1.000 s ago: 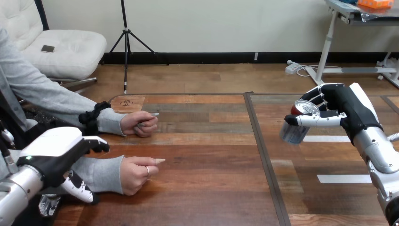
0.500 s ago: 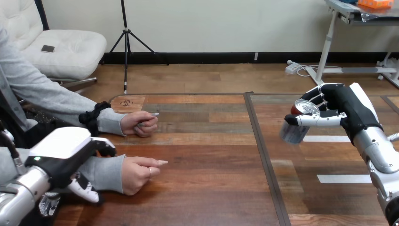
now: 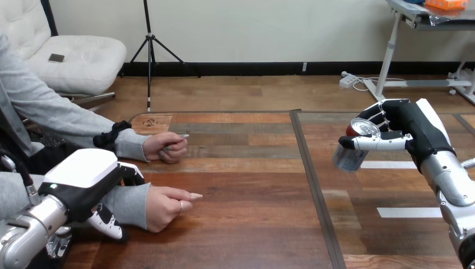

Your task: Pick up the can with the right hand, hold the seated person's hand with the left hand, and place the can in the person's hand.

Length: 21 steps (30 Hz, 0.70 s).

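Reaching in at 8 o'clock with the left hand (image 3: 84, 182), lying over the grey sleeve (image 3: 126, 202) just behind the person's nearer hand (image 3: 168, 206). Not possible to tell whether gripping that wrist or only lying over it.

Resting the nearer hand on the surface (image 3: 252, 224), loosely curled and pointing toward 3 o'clock, not yet offering an open palm. Resting the person's farther hand (image 3: 165, 147) at 10 o'clock, also curled, well apart from the can.

Holding the can (image 3: 348, 158) clear of the surface at 3 o'clock with the right hand (image 3: 411, 131). Wrapping fingers (image 3: 382, 112) and thumb round its side wall and tilting it, base leaning toward 8 o'clock.

Probably dealing with a light, smooth, thin-walled metal shell, denting under a hard squeeze and sliding under a weak one. Possibly carrying liquid, making it heavier and shifting on the tilt; not possible to tell whether full or opened.

Judging the middle of the wall the safest place for gripping, leaving the base free for settling into the person's palm. Needing that palm opening upward before carrying the can across toward 8 o'clock.
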{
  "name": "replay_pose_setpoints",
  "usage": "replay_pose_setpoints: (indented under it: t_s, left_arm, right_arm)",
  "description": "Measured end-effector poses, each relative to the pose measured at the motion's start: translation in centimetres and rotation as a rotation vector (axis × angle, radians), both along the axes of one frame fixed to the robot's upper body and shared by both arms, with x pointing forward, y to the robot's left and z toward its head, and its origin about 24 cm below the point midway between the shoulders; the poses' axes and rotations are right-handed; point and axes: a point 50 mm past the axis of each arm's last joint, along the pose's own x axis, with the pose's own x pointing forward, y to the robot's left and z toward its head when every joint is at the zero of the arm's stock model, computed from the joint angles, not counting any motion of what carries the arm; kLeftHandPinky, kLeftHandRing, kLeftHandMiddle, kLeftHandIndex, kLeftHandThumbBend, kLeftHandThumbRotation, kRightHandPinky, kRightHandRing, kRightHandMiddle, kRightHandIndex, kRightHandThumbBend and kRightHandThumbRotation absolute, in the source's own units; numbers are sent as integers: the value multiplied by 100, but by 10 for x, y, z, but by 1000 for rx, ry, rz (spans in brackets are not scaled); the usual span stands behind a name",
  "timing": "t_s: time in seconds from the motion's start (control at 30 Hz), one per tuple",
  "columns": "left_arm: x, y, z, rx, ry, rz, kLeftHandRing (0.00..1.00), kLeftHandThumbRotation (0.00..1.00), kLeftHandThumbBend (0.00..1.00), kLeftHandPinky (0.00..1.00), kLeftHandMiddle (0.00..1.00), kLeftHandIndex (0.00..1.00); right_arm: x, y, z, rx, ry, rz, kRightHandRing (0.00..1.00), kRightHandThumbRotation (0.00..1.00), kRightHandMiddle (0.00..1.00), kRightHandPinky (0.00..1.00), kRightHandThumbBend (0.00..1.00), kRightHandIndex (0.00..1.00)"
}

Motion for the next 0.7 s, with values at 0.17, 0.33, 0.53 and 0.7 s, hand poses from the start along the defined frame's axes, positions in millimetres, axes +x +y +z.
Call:
replay_pose_setpoints:
  t_s: [0.17,0.33,0.53,0.7]
  left_arm:
    - [1,-2,0,5,-18,-7,64,5,100,58,66,65]
    - [2,-3,0,13,-31,-17,63,5,100,57,66,64]
    - [2,-4,0,13,-31,-21,62,4,99,56,65,63]
    - [2,-3,0,15,-31,-17,61,1,99,54,63,62]
  right_arm:
    - [0,0,0,0,0,0,39,0,43,36,86,43]
    - [0,0,0,0,0,0,39,0,43,36,86,43]
    - [0,0,0,-1,-1,1,39,0,43,37,85,44]
    - [0,0,0,0,-1,1,39,0,43,36,84,44]
